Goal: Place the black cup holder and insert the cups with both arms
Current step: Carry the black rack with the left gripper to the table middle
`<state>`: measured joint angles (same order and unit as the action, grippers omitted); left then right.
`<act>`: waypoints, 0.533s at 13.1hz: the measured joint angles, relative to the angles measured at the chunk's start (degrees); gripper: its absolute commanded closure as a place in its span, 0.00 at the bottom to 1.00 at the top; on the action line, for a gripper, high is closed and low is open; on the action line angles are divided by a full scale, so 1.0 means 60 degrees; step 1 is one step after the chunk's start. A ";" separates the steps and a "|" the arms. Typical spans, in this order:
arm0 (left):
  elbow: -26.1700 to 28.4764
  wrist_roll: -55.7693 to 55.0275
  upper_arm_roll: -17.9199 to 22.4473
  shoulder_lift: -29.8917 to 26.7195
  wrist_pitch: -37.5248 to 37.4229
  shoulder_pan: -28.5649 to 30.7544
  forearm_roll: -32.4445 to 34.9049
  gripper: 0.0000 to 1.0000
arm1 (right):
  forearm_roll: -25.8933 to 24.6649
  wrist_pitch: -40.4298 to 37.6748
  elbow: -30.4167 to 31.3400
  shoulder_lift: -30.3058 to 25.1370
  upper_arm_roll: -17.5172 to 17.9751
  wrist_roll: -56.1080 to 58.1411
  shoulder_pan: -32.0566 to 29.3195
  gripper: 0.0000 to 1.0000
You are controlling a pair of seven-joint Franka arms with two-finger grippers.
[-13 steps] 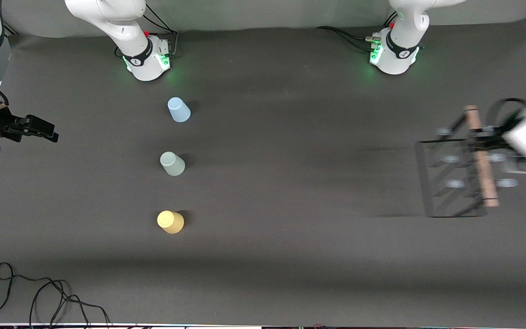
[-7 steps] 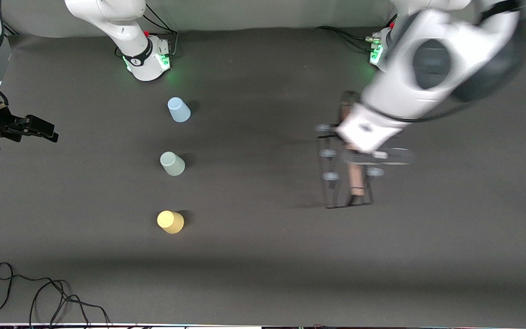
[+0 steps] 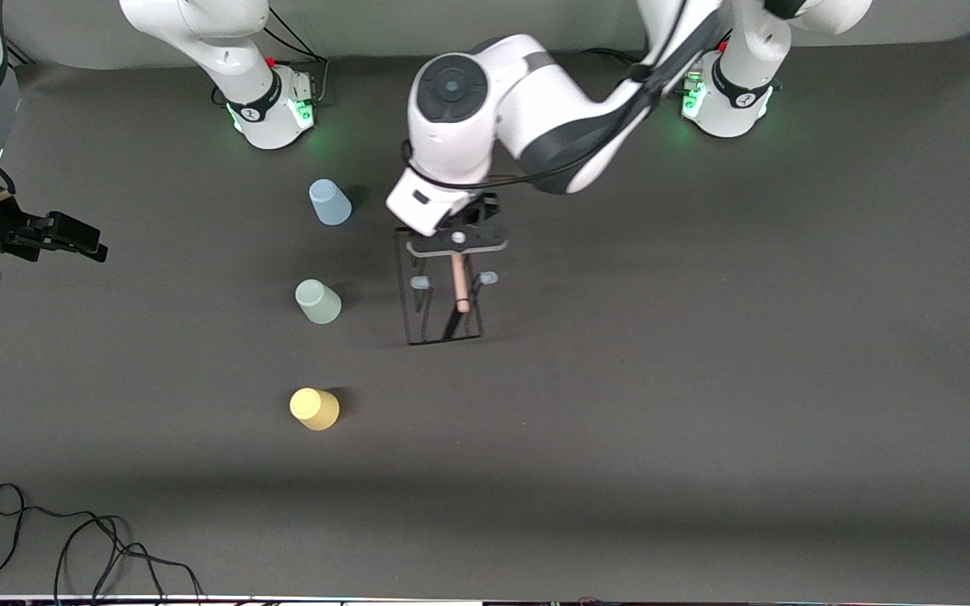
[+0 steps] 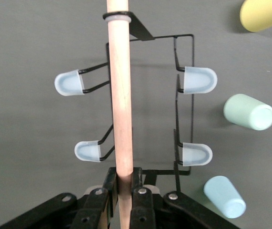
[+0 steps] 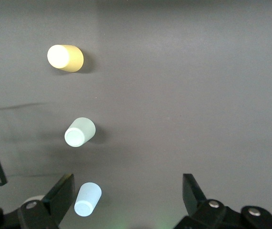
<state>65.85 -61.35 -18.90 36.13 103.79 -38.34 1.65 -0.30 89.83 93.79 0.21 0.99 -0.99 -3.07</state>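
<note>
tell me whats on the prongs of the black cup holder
Pale, translucent caps: the black cup holder, held by the left gripper, shows four capped prongs; any others are hidden by that gripper.

Left pincer [image 3: 456, 255] clamped mid-table, arm stretched toward the right arm's end; right pincer [image 5: 128, 195] agape, idle.

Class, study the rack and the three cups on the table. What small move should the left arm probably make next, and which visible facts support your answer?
Probably lower the black cup holder onto the table and let go. The left gripper is shut on its wooden handle beside the mint cup, and the blue cup and yellow cup stand loose nearby. The right gripper waits open.
</note>
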 measured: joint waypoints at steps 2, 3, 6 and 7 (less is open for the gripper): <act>-0.0110 0.0106 0.0008 0.0231 0.0151 -0.0070 0.0080 1.00 | 0.0000 0.0000 0.0000 0.0000 0.0000 0.0000 0.0000 0.00; -0.0112 0.0237 0.0008 0.0334 0.0193 -0.0107 0.0187 1.00 | 0.0000 0.0000 0.0000 0.0000 0.0000 0.0000 0.0000 0.00; -0.0114 0.0374 0.0008 0.0643 0.0456 -0.0174 0.0317 1.00 | 0.0000 0.0000 0.0000 0.0000 0.0000 0.0000 0.0000 0.00; -0.0120 0.0385 0.0014 0.0750 0.0468 -0.0174 0.0319 1.00 | 0.0000 0.0000 0.0000 0.0000 0.0000 0.0000 0.0000 0.00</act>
<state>65.13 -59.04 -18.81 40.63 106.60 -39.38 3.57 -0.30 89.83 93.79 0.21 0.99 -0.99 -3.07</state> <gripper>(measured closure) 0.841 0.000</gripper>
